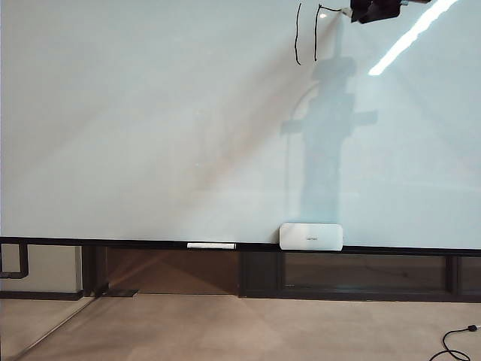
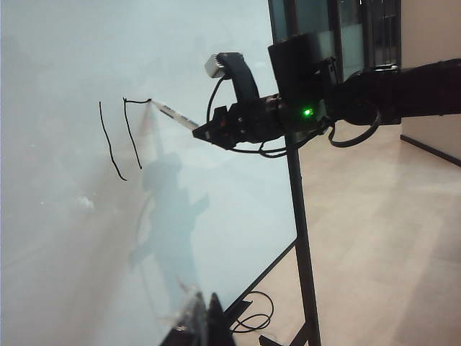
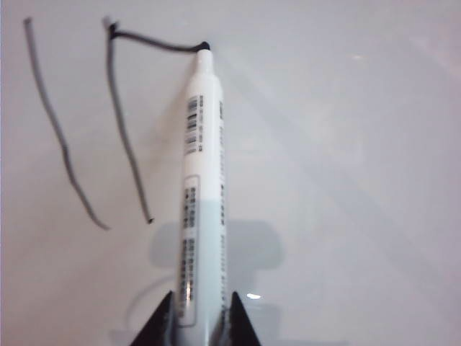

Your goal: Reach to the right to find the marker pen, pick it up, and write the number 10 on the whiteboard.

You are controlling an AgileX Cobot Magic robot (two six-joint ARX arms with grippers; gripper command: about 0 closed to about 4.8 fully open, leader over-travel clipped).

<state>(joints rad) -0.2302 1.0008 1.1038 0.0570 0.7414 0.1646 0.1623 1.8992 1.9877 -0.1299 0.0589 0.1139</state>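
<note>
The whiteboard [image 1: 150, 135] fills the upper two thirds of the exterior view. Near its top stand two thin black vertical strokes [image 1: 298, 34]; a short line runs from the top of the right-hand stroke [image 3: 126, 122] to the pen's tip. My right gripper [image 3: 202, 295] is shut on the marker pen [image 3: 202, 173], whose black tip touches the board at the end of that line. In the exterior view this gripper [image 1: 373, 9] sits at the upper edge, right of the marks. The left wrist view shows the pen [image 2: 175, 114] from the side. My left gripper [image 2: 205, 317] hangs away from the board, fingers together and empty.
A white rounded box [image 1: 311, 236] and a long thin white bar [image 1: 211, 245] rest on the board's dark bottom rail [image 1: 113, 242]. A black cable [image 1: 455, 342] lies on the floor at the right. A dark stand post [image 2: 301, 238] rises beside the board.
</note>
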